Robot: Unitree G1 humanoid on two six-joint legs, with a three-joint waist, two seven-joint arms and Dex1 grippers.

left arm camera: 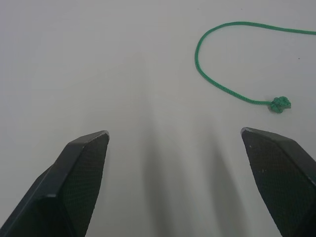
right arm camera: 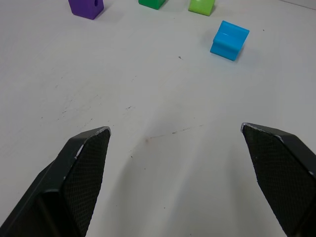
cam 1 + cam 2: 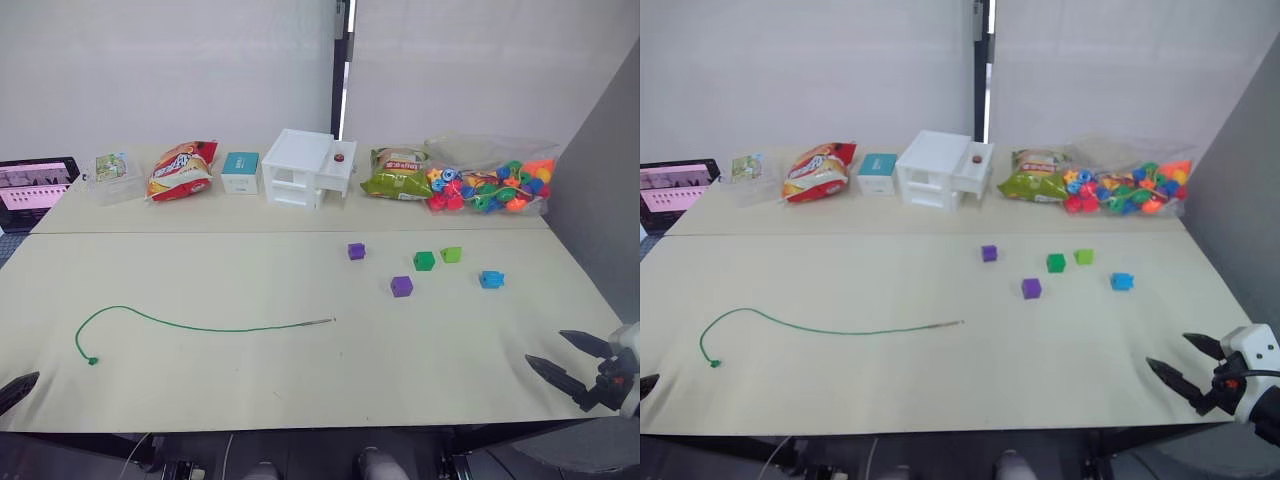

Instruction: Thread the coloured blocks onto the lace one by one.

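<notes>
- Nearest the camera, the pale counter point(image 3: 300, 380) is seen stretching from the front edge to the back wall, with a seam running across it behind the task's things.
- At the front right corner the right claw point(image 3: 572, 358) is held just above the counter, its two black fingers spread apart and nothing between them.
- At the front left edge the left claw point(image 1: 175, 140) is seen with its fingers likewise set wide apart and empty, the bare counter lying between them.
- Along the back of the counter a row of things is set: a clear bag of round beads point(image 3: 490, 185) at the right, a green snack packet point(image 3: 395, 175) beside it, a white box point(image 3: 305, 168) in the middle, then a small teal carton point(image 3: 240, 172), a red snack bag point(image 3: 182, 170) and a small clear packet point(image 3: 112, 172); a screen point(image 3: 35, 185) is seen at the far left.
- The lace point(image 3: 200, 326) is laid flat on the left half of the counter, curving round to a knot point(image 1: 280, 104) near the left claw, its stiff tip point(image 3: 320, 322) pointed toward the middle.
- The coloured blocks are scattered loose on the right half, well apart from the lace: a purple block point(image 3: 356, 251), a second purple block point(image 3: 401, 286), a dark green block point(image 3: 424, 261), a light green block point(image 3: 451, 254) just beside it, and a blue block point(image 3: 491, 279) nearest the right claw.
</notes>
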